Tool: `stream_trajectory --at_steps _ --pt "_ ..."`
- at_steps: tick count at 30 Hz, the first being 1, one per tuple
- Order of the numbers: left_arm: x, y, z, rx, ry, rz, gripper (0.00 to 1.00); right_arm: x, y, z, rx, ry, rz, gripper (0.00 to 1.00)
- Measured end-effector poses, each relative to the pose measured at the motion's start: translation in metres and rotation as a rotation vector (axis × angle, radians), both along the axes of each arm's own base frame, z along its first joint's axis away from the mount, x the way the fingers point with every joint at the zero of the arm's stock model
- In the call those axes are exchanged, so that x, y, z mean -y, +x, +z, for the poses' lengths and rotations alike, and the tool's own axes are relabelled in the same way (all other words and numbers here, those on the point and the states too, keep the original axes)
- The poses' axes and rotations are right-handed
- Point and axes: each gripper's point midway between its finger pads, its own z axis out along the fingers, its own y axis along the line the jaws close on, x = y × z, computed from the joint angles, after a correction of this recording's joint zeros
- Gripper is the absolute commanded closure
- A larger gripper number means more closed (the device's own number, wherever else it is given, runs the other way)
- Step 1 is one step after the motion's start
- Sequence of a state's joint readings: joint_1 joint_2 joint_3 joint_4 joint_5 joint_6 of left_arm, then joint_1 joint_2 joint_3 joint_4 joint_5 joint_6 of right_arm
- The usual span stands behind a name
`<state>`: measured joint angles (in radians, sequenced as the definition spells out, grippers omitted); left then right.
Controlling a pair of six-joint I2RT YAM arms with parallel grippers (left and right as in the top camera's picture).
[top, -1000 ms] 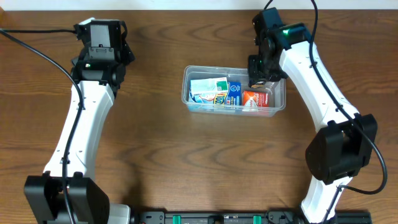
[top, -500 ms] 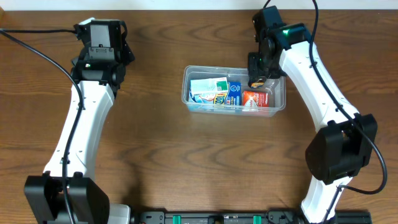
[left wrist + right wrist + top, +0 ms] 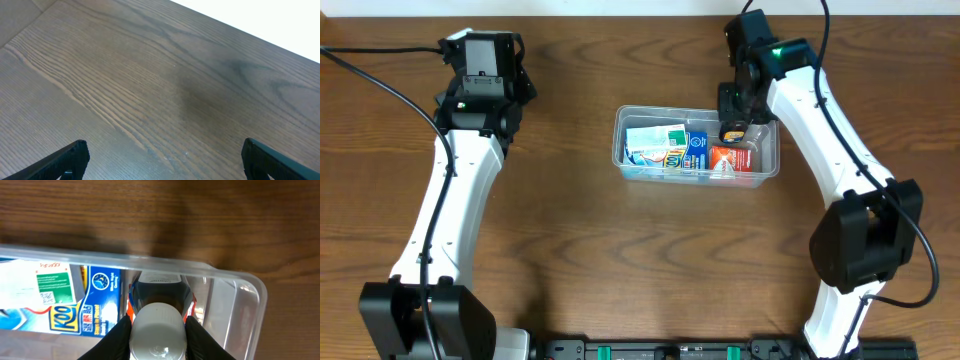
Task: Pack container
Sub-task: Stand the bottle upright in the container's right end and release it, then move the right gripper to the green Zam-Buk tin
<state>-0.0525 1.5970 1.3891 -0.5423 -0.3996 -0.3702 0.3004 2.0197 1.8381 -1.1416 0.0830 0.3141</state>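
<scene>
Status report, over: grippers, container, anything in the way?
Left gripper open, off to the side. Right gripper shut on white cylinder over container's right end. Orange box directly beneath.

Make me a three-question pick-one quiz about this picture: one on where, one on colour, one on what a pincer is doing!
1. Where is the clear container?
A. under the right pincer
B. far out on the left
C. on the floor
2. What colour is the round cap the right pincer grips?
A. green
B. white
C. purple
3. The left pincer is:
A. open and empty
B. shut on a box
C. shut on the container
Answers: A, the right pincer hangs over its corner; B, the gripped cap is white; A, it gapes wide with nothing between.
</scene>
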Motion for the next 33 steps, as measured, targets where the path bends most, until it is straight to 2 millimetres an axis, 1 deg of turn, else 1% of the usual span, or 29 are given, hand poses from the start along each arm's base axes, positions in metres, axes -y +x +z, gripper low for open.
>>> stream_trajectory --at_steps 7,9,11,14,17,18,19,24,28,30,33 --pt "0.000 0.000 0.000 0.000 0.000 0.000 0.02 -0.001 0.005 -0.024 -0.033 -0.014 -0.001 0.67" --pt "0.000 0.000 0.000 0.000 0.000 0.000 0.02 -0.001 0.007 -0.026 -0.032 -0.015 -0.001 0.67" --pt "0.000 0.000 0.000 0.000 0.000 0.000 0.02 -0.001 0.007 -0.026 -0.031 -0.015 -0.001 0.65" --pt "0.000 0.000 0.000 0.000 0.000 0.000 0.02 -0.001 0.007 -0.026 -0.030 -0.014 -0.002 0.60" --pt "0.000 0.000 0.000 0.000 0.000 0.000 0.02 -0.001 0.007 -0.026 -0.030 -0.015 0.000 0.53" --pt "0.000 0.000 0.000 0.000 0.000 0.000 0.02 -0.001 0.007 -0.026 -0.030 -0.015 0.000 0.48" --pt "0.000 0.000 0.000 0.000 0.000 0.000 0.02 -0.001 0.007 -0.026 -0.030 -0.014 -0.003 0.47" --pt "0.000 0.000 0.000 0.000 0.000 0.000 0.02 -0.002 0.007 -0.026 -0.033 -0.009 0.003 0.43" --pt "0.000 0.000 0.000 0.000 0.000 0.000 0.02 -0.002 0.002 -0.025 -0.055 -0.005 0.003 0.39" --pt "0.000 0.000 0.000 0.000 0.000 0.000 0.02 0.001 0.000 -0.022 -0.064 -0.003 -0.003 0.36" --pt "0.000 0.000 0.000 0.000 0.000 0.000 0.02 0.012 -0.006 -0.006 -0.066 0.002 -0.024 0.34"
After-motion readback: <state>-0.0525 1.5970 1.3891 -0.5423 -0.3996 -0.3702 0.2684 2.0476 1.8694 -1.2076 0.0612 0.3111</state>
